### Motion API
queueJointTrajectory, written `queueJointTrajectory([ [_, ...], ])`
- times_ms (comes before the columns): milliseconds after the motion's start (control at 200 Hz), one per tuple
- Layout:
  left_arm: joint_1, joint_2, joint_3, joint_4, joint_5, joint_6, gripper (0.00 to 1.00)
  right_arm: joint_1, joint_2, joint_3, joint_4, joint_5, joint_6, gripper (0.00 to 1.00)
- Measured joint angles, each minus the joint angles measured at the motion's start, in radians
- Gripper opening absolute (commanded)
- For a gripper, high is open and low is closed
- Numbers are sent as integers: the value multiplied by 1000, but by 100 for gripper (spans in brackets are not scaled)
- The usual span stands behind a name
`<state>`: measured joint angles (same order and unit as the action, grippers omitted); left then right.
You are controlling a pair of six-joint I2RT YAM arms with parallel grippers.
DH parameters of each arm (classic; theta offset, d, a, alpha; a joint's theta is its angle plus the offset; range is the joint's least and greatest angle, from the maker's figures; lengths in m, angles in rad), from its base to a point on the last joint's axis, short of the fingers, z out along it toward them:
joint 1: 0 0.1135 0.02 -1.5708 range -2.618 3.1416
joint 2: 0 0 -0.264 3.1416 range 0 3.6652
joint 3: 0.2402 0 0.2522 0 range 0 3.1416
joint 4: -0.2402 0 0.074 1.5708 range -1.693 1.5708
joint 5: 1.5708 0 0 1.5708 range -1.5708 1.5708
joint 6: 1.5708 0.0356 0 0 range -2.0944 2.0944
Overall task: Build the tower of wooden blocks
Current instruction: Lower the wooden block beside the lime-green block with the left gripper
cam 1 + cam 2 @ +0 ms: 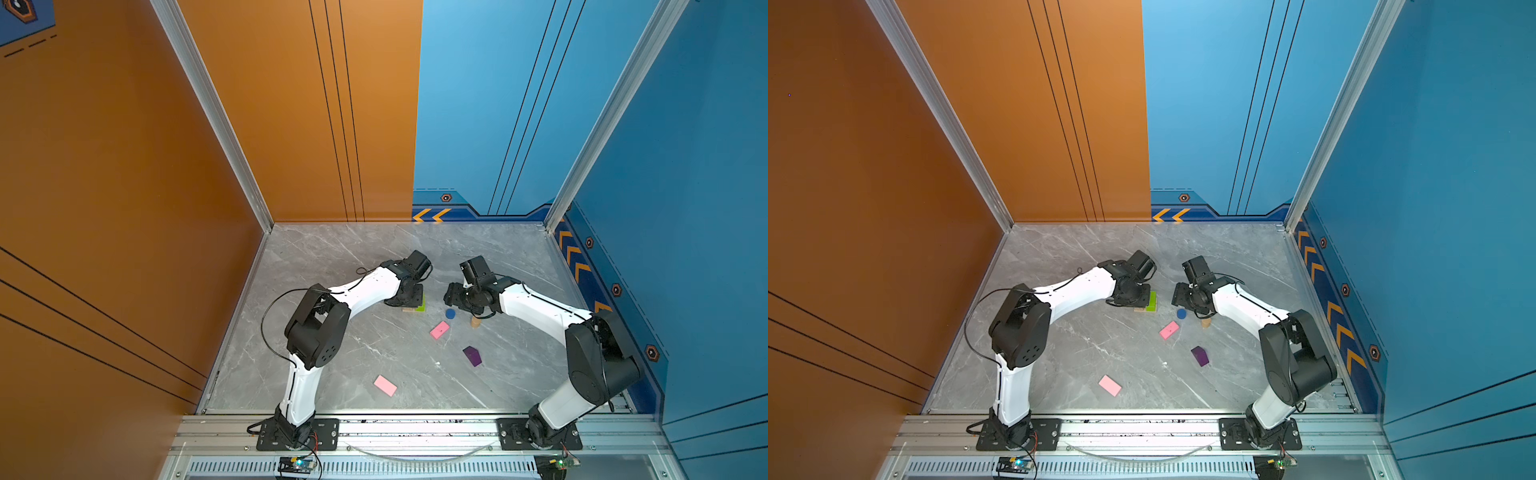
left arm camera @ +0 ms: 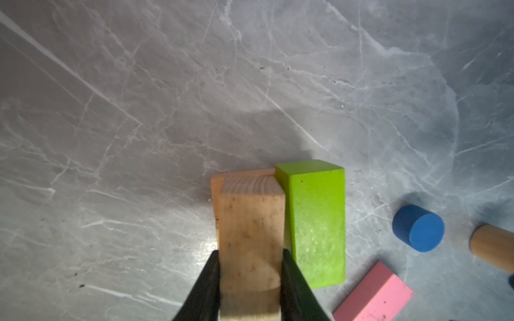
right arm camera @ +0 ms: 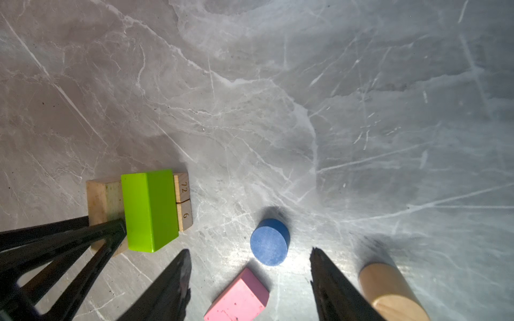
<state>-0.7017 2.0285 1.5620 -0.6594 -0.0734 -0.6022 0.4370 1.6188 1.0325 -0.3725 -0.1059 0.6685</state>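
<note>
Pinching with left fingers (image 2: 215, 264), lower centre, tan bar (image 2: 250, 222), long axis parallel to green bar (image 2: 317, 222) just right of it; holding right fingers (image 3: 180, 266) wide, blue cylinder (image 3: 269, 241) just ahead.

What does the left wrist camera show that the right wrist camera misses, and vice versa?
Only the left wrist view shows the full top face of the tan bar, pinched by the left tool. Only the right wrist view shows the open, empty right tool and numbers printed on the tan base blocks. Both show the green bar, blue cylinder, pink slab and tan cylinder.
</note>
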Motion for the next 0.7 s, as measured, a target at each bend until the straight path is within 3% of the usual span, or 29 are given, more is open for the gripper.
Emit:
queueJointTrajectory([
  [701, -2, 2, 4, 0, 0, 0, 38, 0, 0, -1, 0, 0, 0, 69],
])
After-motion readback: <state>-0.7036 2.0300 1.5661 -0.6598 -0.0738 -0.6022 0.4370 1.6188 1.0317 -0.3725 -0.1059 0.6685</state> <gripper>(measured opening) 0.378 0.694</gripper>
